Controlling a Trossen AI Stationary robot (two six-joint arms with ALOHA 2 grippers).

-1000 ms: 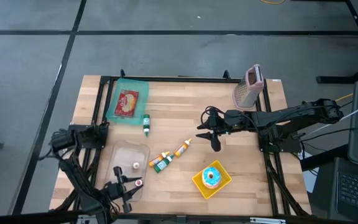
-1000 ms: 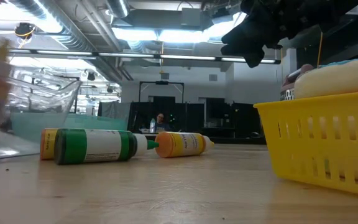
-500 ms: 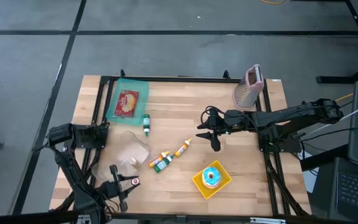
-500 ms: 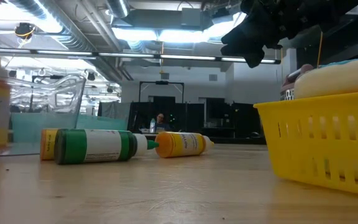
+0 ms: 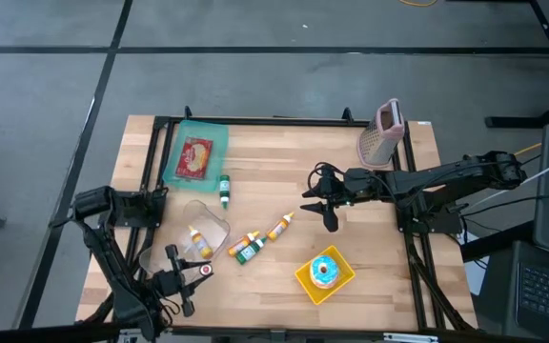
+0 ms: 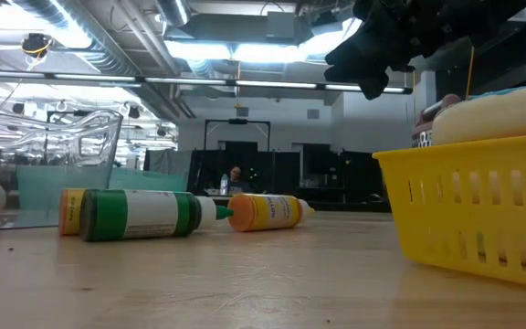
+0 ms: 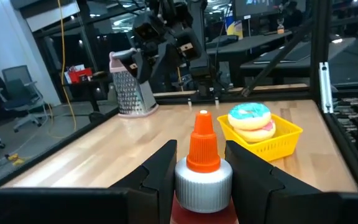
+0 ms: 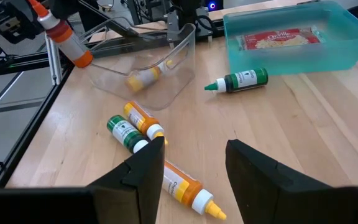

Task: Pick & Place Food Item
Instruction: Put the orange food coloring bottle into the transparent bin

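Since a second ago, the left gripper [image 5: 181, 276] has lifted its orange-capped bottle [image 7: 202, 168] clear of the tipped clear container [image 5: 196, 232] at the desk's [image 5: 370, 229] near-left corner; its jaws are clamped on the bottle's neck. One yellow bottle [image 5: 198, 242] lies inside the container. The right gripper [image 5: 318, 205] hangs mid-desk, jaws apart and empty. Picking looks done; placing remains, and other bottles lie loose nearby.

Orange-capped bottle [image 7: 202, 168]; yellow basket [image 5: 324, 282]; teal bin [image 5: 195, 159]; green bottle [image 5: 224, 191].
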